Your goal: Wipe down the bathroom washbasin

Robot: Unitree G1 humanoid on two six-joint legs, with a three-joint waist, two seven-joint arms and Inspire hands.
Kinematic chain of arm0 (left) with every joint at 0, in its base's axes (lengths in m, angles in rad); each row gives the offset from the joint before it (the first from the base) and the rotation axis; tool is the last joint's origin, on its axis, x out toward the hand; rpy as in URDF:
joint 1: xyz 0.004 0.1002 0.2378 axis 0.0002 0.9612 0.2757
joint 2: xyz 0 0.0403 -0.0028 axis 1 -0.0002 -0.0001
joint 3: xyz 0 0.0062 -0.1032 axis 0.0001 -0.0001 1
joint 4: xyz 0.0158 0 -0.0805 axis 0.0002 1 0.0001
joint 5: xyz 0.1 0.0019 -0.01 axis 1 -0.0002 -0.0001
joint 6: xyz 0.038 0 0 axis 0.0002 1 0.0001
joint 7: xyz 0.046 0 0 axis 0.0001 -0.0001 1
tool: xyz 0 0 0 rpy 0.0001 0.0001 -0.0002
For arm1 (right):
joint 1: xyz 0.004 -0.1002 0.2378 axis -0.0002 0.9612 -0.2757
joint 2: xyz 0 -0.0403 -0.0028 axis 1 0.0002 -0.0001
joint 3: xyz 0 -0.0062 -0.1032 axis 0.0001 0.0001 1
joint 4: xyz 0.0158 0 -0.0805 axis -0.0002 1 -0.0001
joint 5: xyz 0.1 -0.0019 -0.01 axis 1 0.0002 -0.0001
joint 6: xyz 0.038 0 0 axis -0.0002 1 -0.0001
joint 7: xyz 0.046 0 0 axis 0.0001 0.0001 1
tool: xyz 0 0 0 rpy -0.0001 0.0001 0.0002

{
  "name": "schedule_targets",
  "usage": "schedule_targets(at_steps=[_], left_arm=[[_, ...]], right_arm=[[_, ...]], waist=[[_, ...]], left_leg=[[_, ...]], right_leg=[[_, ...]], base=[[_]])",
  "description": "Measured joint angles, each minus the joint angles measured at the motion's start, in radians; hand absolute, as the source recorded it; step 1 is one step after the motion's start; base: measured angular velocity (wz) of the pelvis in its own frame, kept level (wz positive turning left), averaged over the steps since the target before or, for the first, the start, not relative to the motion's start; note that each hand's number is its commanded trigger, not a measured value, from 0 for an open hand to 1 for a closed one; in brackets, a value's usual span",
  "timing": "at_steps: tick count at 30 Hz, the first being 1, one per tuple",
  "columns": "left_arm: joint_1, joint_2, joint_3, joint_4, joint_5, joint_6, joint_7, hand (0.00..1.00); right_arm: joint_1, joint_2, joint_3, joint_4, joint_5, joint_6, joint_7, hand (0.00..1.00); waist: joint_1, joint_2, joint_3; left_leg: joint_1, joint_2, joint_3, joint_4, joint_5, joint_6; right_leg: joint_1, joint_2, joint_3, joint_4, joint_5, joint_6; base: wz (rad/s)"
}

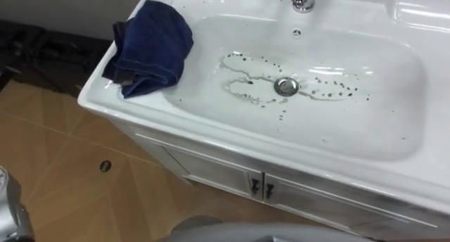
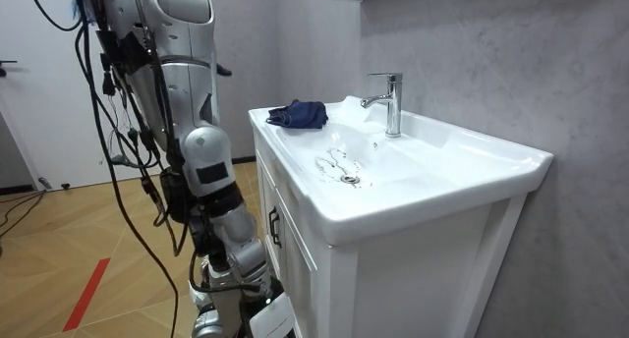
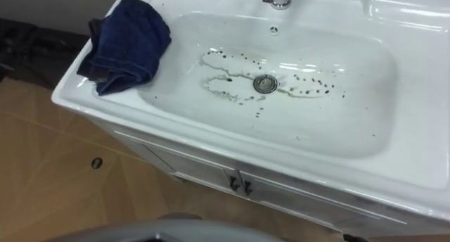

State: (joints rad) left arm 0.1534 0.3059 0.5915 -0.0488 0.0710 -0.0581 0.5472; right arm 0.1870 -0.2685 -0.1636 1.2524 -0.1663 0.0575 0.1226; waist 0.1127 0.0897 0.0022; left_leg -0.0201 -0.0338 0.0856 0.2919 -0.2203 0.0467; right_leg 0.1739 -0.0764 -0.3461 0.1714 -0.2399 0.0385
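Lying on the left rim of the basin (image 1: 232,140) is a blue cloth (image 1: 151,45). Dark specks (image 1: 330,87) sit round the drain (image 1: 285,86). I cannot tell if the right robot hand (image 2: 251,304) is open or closed.

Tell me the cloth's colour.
The cloth is dark blue; left eye view shows it best.
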Motion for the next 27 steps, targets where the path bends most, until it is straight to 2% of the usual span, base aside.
schedule_targets(at_steps=[1,3,8,12,15,20,21,27], left_arm=[[-0.019,0.015,0.005,-0.026,0.039,-0.010,0.013,0.00],[-0.046,0.024,0.016,-0.066,0.068,-0.015,0.018,0.00],[-0.057,0.024,-0.003,-0.143,0.088,-0.013,0.027,0.00],[-0.061,0.024,-0.032,-0.204,0.092,-0.013,-0.001,0.00],[-0.072,0.024,-0.049,-0.208,0.092,-0.014,-0.018,0.00],[-0.072,0.023,-0.122,-0.207,0.092,-0.011,-0.046,0.00],[-0.072,0.023,-0.140,-0.204,0.102,-0.007,-0.054,0.00],[-0.072,0.023,-0.206,-0.174,0.183,0.022,-0.079,0.00]], right_arm=[[0.006,0.001,-0.001,0.000,-0.003,0.007,0.001,0.00],[0.013,0.003,-0.001,-0.002,-0.013,0.009,0.006,0.00],[0.012,0.004,0.026,-0.005,-0.024,0.010,0.027,0.00],[0.012,0.009,0.026,-0.010,-0.032,0.010,0.032,0.00],[0.013,0.009,0.025,-0.008,-0.037,0.011,0.032,0.00],[0.012,0.016,0.026,-0.008,-0.039,0.035,0.033,0.00],[0.010,0.020,0.026,-0.008,-0.038,0.042,0.031,0.00],[0.010,0.027,0.025,0.003,-0.036,0.056,0.021,0.00]], waist=[[-0.001,0.003,-0.0002],[-0.005,0.003,-0.0001],[-0.035,0.006,0.0019],[-0.063,0.007,0.0022],[-0.080,0.011,0.0042],[-0.112,0.006,0.0068],[-0.113,0.004,0.0077],[-0.143,-0.003,0.0110]], left_leg=[[0.001,0.000,0.000,-0.001,0.000,0.000],[0.003,0.001,0.001,-0.003,0.000,0.000],[0.007,0.002,0.001,-0.001,-0.003,-0.001],[0.016,0.004,0.009,-0.004,-0.003,-0.001],[0.027,0.005,0.020,-0.012,-0.003,-0.001],[0.038,0.006,0.031,-0.025,-0.002,0.000],[0.044,0.007,0.041,-0.028,-0.002,0.000],[0.047,0.012,0.058,-0.033,-0.002,-0.001]], right_leg=[[0.000,0.000,0.001,0.000,0.000,0.000],[0.000,0.000,0.004,0.000,0.000,0.000],[0.000,0.003,0.020,0.000,0.000,0.000],[0.001,0.004,0.036,0.002,0.000,-0.001],[0.001,0.004,0.053,0.005,0.002,-0.003],[0.000,0.004,0.081,0.014,0.001,-0.003],[0.000,0.005,0.099,0.015,0.001,-0.003],[-0.011,0.008,0.125,0.016,0.002,-0.004]], base=[[-0.04],[-0.08],[-0.08],[-0.09],[-0.17],[-0.10],[-0.20],[-0.12]])
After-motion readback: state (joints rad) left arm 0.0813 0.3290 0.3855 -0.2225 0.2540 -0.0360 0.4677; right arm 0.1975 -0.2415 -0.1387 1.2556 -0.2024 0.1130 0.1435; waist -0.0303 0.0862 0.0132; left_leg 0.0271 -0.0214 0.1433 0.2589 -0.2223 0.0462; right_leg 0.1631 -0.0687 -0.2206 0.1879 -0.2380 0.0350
